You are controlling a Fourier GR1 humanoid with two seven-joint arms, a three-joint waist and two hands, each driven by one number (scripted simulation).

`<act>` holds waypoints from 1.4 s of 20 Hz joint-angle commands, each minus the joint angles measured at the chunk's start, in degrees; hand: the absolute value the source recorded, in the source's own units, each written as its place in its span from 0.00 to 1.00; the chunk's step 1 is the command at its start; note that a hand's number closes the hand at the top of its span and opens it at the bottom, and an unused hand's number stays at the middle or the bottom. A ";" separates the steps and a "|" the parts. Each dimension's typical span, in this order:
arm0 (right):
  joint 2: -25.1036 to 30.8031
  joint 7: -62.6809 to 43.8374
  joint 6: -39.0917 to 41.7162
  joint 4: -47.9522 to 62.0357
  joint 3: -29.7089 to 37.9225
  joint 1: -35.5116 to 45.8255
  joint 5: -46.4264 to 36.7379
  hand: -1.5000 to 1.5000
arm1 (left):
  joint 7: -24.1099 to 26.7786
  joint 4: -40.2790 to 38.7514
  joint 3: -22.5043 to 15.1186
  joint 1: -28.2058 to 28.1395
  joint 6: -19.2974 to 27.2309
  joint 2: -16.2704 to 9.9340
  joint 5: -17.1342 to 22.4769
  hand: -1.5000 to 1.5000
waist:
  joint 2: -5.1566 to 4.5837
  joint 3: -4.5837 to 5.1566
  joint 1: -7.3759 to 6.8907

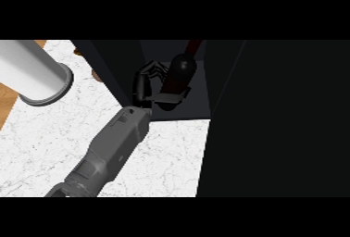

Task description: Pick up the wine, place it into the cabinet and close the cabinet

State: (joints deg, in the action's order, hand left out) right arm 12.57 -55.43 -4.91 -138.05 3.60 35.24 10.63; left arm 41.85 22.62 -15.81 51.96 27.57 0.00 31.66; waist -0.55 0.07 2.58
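Left hand (145, 85), fingers curled round the dark glass wine bottle (179, 76), holds it upright inside the open black cabinet (198, 99) for release above the cabinet floor.

hand (146, 85) gripping wine bottle (179, 74), inside dark cabinet (273, 115)

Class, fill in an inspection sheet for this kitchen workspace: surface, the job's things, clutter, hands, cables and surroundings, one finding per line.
Surface: white marble counter, wooden strip along its left edge.
Job's things: dark wine bottle inside the black cabinet, tilted; cabinet not yet closed.
Clutter: white cylinder with grey base at upper left; small brown object partly hidden beside the cabinet.
Hands: one hand, reaching into the cabinet, fingers curled at the bottle; which arm it is cannot be told. No other hand seen.
Cables: nothing seen.
Surroundings: nothing seen beyond counter and cabinet.
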 commanded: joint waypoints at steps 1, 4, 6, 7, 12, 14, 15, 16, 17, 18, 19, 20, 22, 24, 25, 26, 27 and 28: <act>1.21 -0.16 2.29 -1.52 2.68 -1.63 5.82 0.00 | 0.83 -5.16 2.18 3.78 -1.09 0.00 2.00 1.00 | -0.23 -0.03 0.39; -0.42 0.62 0.53 -0.83 2.01 -0.58 4.34 0.00 | 0.69 -9.09 4.33 7.14 -2.58 0.00 1.68 1.00 | -0.48 0.00 0.74; 0.85 0.22 1.30 -0.07 4.14 -0.25 5.65 0.00 | 1.25 -9.79 3.97 7.16 -2.01 0.00 1.45 1.00 | -0.25 -0.03 0.30; -0.78 -0.92 -0.26 -3.14 1.53 -0.23 4.61 0.00 | 0.00 -9.72 4.32 9.70 0.77 0.00 2.41 1.00 | -0.36 0.00 1.39; -0.96 1.86 1.72 -1.38 1.87 -2.15 5.22 0.00 | 1.44 -15.17 4.71 11.30 3.19 -1.27 -0.52 1.00 | -0.69 -0.05 1.14; -1.52 0.84 1.42 -2.22 -0.34 -1.86 4.09 0.00 | 0.92 -16.18 3.68 12.52 6.47 -0.03 -1.32 1.00 | -0.74 -0.02 1.92; -0.80 1.22 2.28 -0.33 -0.50 -0.54 4.01 0.00 | -0.21 -17.31 3.73 12.82 3.06 -3.59 -1.92 1.00 | -0.87 0.00 1.26; -1.11 2.08 2.57 -2.56 1.11 -3.05 5.25 0.00 | 2.68 -17.76 3.95 11.04 5.86 -0.61 -1.94 1.00 | -0.96 -0.05 1.88; -0.76 1.06 2.62 -2.69 0.88 -3.17 5.11 0.00 | 0.99 -18.11 4.15 12.11 4.36 -1.97 -1.91 1.00 | -0.86 -0.03 1.78; -1.57 0.37 0.99 -2.79 -0.43 -0.81 3.89 0.00 | 1.23 -18.44 4.16 12.60 6.31 -0.60 -2.05 1.00 | -0.87 0.02 1.92; -0.92 1.67 2.92 -2.07 0.52 -2.31 5.19 0.00 | -0.04 -18.94 3.98 13.84 5.61 -1.84 -2.32 1.00 | -1.15 -0.03 2.40; -1.99 2.94 2.24 -2.22 -0.19 -3.29 3.22 0.00 | -0.25 -19.28 4.56 13.68 6.43 -0.72 -1.86 1.00 | -1.23 -0.02 2.45; -1.26 0.59 1.54 -1.84 -0.18 -0.76 3.76 0.00 | -1.48 -20.21 4.22 14.19 6.40 -1.19 -2.41 1.00 | -1.16 0.02 2.58; -1.70 2.87 3.09 -1.21 -0.55 -2.03 4.45 0.00 | -1.04 -20.39 4.66 14.12 7.61 -1.43 -2.13 1.00 | -1.56 -0.02 2.89; -1.86 0.74 0.47 -0.37 -1.26 1.74 2.09 0.00 | -1.35 -21.05 4.43 13.46 6.94 -1.97 -2.41 1.00 | -1.51 0.11 2.88; -1.42 0.73 1.89 -2.34 -0.46 -0.68 4.31 0.00 | -1.39 -21.20 4.55 13.24 6.76 -2.60 -2.35 1.00 | -1.49 0.03 3.32; -1.51 2.33 1.92 1.32 0.24 1.31 4.05 0.00 | -2.55 -21.89 4.00 13.68 7.21 -2.32 -2.98 1.00 | -1.51 0.02 2.44; -3.54 2.94 0.64 -0.65 -3.03 -0.81 0.55 0.00 | -0.79 -21.64 4.45 11.06 5.32 -2.68 -2.55 1.00 | -1.61 0.09 2.40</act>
State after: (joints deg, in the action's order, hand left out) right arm 10.67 -52.90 -3.16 -137.05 2.52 35.28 12.40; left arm 40.53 2.21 -11.60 65.38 33.97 -1.56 29.16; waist -1.86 0.04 5.19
